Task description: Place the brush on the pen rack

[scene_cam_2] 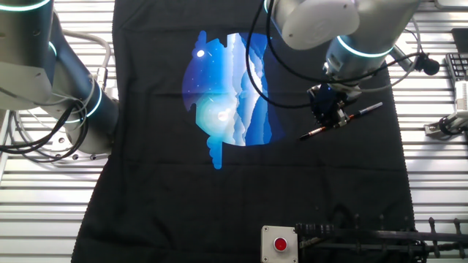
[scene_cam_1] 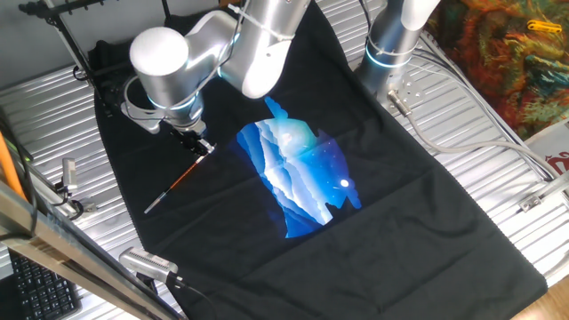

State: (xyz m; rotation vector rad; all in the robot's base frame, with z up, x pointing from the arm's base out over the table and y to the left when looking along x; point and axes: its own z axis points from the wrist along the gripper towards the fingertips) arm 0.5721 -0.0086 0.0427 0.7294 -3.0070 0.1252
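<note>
The brush is thin, with an orange-red handle and a silver-grey end, and it slants across the black cloth. In the other fixed view the brush sticks out on both sides of the fingers. My gripper points down over its handle and looks shut on it. Whether the brush is off the cloth I cannot tell. The pen rack, a thin black rod frame, stands at the far left corner; in the other fixed view the pen rack runs along the bottom edge.
A blue and white print fills the cloth's middle. A small grey box with a red button sits beside the rack. A second silver arm base stands off the cloth, with cables around it. A keyboard lies at the table's corner.
</note>
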